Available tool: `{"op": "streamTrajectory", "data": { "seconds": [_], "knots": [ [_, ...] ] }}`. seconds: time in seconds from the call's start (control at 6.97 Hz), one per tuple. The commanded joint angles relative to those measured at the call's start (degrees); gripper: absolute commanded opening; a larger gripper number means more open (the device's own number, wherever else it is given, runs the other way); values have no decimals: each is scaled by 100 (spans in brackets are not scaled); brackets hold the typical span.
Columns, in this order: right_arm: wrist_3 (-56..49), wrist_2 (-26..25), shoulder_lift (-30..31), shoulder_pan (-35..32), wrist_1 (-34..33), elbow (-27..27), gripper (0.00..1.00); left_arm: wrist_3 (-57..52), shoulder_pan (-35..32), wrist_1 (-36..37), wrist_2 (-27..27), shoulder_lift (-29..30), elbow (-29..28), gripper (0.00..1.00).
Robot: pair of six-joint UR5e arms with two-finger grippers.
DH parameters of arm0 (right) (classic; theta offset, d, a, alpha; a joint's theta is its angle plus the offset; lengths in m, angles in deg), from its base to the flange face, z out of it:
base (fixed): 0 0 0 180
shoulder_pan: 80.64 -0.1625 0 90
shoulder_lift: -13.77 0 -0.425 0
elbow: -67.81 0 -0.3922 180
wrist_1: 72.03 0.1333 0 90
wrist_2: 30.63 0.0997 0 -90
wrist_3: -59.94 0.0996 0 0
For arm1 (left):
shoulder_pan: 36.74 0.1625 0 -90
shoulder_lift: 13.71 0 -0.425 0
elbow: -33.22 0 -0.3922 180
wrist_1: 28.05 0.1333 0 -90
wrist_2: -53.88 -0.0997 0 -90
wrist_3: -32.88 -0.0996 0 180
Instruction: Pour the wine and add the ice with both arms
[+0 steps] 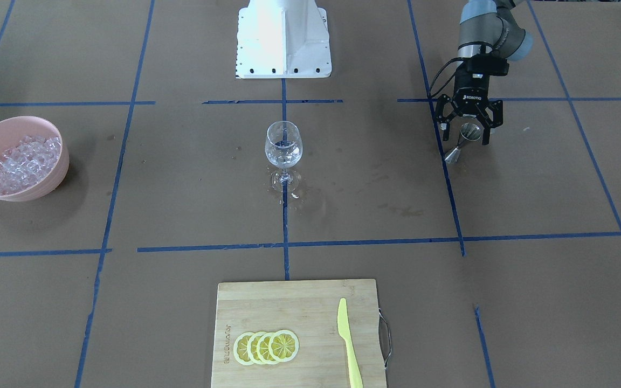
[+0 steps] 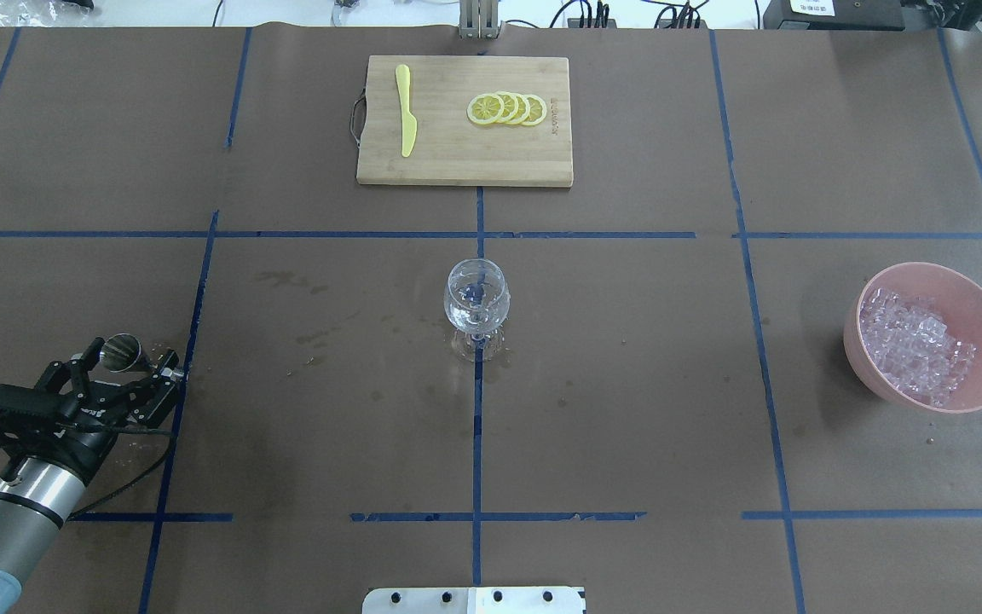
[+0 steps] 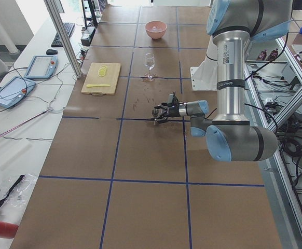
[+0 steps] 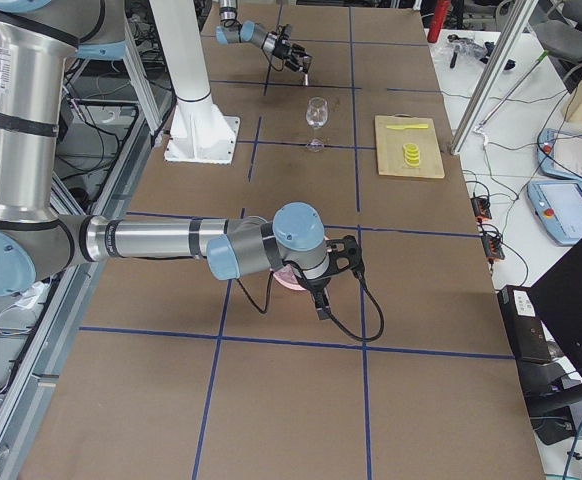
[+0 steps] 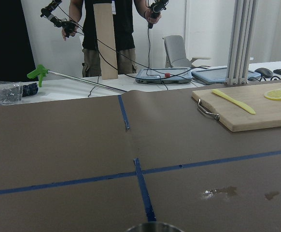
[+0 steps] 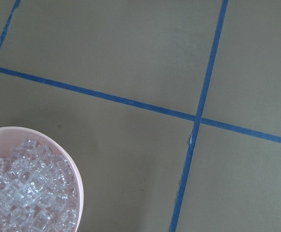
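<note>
Left pincer (image 1: 468,133) spread around jigger (image 1: 462,143); ice (image 1: 22,161) far off near right pincer (image 4: 336,275), grip unclear

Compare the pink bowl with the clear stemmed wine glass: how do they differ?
The opaque pink round bowl is wide and low; the clear stemmed wine glass is narrow and tall. The bowl holds a heap of clear ice cubes; the glass's contents are unclear. The bowl sits on the robot's right, the glass centrally. Both stand upright on the brown table.
</note>
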Motion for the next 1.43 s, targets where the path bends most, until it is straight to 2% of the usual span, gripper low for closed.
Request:
{"op": "streamTrajectory", "data": {
  "seconds": [0.0, 0.14, 0.29, 0.57, 1.0, 1.15, 1.29],
  "knots": [
    [0, -6, 0, 0, 5, -8, 100, 127, 33, -14, -6, 66, -260, 90],
    [0, 2, 0, 0, 5, -16, 100, 284, 59, -31, -6, 74, -348, 78],
    [9, 2, 0, 0, 5, -16, 100, 364, 146, -40, 3, 74, -331, 57],
    [0, -6, -9, 0, 5, -16, 100, 374, 165, -58, -14, 83, -331, 44],
    [0, 2, -9, 0, 5, 1, 100, 409, 208, -49, -14, 101, -331, 43],
    [0, 2, -9, 0, 5, 1, 100, 470, 217, -58, -14, 101, -331, 35],
    [0, 2, -9, 0, -4, -8, 100, 479, 217, -58, -58, 101, -331, 17]
  ]
}}
